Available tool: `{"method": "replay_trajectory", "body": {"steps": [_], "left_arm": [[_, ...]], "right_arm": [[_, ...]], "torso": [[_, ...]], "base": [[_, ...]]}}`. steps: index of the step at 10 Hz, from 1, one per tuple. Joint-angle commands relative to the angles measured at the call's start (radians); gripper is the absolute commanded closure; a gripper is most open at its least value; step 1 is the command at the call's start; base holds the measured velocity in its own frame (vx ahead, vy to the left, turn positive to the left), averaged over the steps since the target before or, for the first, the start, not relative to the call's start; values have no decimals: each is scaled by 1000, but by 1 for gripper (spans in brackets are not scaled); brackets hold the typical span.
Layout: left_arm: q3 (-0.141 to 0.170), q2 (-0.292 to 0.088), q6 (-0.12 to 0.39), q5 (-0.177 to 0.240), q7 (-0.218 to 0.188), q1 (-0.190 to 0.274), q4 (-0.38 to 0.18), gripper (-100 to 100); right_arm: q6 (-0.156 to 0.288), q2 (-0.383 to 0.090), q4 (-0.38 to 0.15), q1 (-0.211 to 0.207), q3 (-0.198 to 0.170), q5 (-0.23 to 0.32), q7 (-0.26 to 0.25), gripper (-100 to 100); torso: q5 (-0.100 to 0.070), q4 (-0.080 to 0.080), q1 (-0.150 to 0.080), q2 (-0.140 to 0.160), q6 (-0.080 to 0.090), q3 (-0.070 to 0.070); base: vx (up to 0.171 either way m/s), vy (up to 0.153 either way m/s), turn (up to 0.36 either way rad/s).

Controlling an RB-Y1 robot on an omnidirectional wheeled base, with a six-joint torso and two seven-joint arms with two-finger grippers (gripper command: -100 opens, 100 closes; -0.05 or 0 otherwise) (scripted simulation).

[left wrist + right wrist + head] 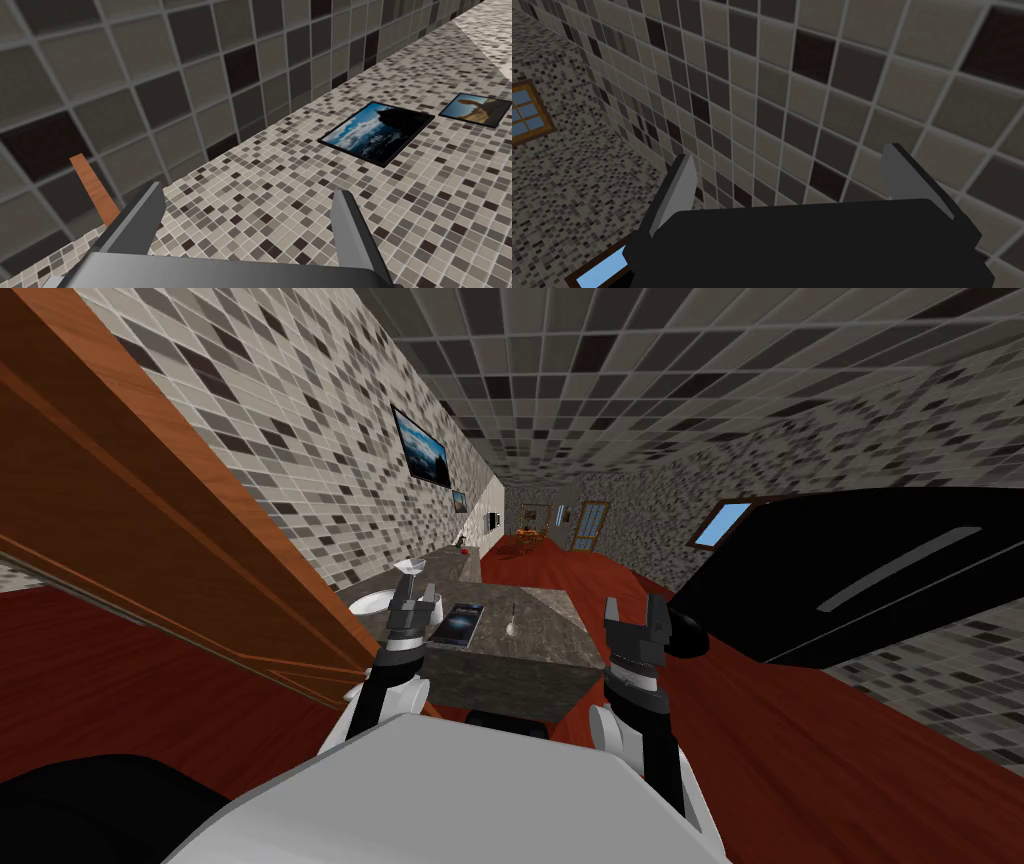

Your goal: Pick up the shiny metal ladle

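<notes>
The ladle (512,624) lies on a grey stone counter top (555,640) straight ahead of me, its pale round bowl toward me and its thin handle pointing away. My left gripper (414,591) is raised over the counter's left edge, to the left of the ladle and apart from it. In the left wrist view the left gripper (247,192) is open with nothing between its fingers. My right gripper (632,614) is held up off the counter's right side, also apart from the ladle. The right wrist view shows the right gripper (791,154) open and holding nothing.
A dark flat tablet-like slab (458,624) lies on the counter left of the ladle. A white basin (368,604) sits behind the left gripper. A wooden panel (150,518) rises at the left and a large black body (860,578) at the right, over red floor (800,738).
</notes>
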State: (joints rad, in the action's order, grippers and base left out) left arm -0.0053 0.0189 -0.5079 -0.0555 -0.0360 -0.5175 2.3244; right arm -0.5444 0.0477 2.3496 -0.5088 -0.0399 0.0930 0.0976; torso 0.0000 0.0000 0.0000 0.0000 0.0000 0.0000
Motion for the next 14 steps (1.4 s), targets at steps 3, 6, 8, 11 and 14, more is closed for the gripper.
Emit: {"method": "replay_trajectory", "body": {"steps": [3, 6, 8, 11, 14], "left_arm": [[20, -100, -22, -5, 15, -23, -40, -100], [39, -182, -45, -9, 33, -48, -82, -100], [50, -232, -58, -12, 45, -64, -108, -100], [73, -323, -88, -17, 77, -103, -167, -100], [85, -388, -104, -20, 96, -126, -200, -100]], "right_arm": [[0, 0, 0, 0, 0, 0, 0, 0], [0, 0, 0, 0, 0, 0, 0, 0], [0, 0, 0, 0, 0, 0, 0, 0], [0, 0, 0, 0, 0, 0, 0, 0], [0, 0, 0, 0, 0, 0, 0, 0]], "torso": [[0, 1, 0, 3, 0, 1], [0, 1, 0, 5, 0, 3], [0, 1, 0, 5, 0, 3], [0, 1, 0, 5, 0, 3], [0, 1, 0, 4, 0, 3]], "base": [[-47, -9, -130], [-65, -8, -138], [-74, -17, -189], [-66, -19, -186], [-58, -17, -162]]}}
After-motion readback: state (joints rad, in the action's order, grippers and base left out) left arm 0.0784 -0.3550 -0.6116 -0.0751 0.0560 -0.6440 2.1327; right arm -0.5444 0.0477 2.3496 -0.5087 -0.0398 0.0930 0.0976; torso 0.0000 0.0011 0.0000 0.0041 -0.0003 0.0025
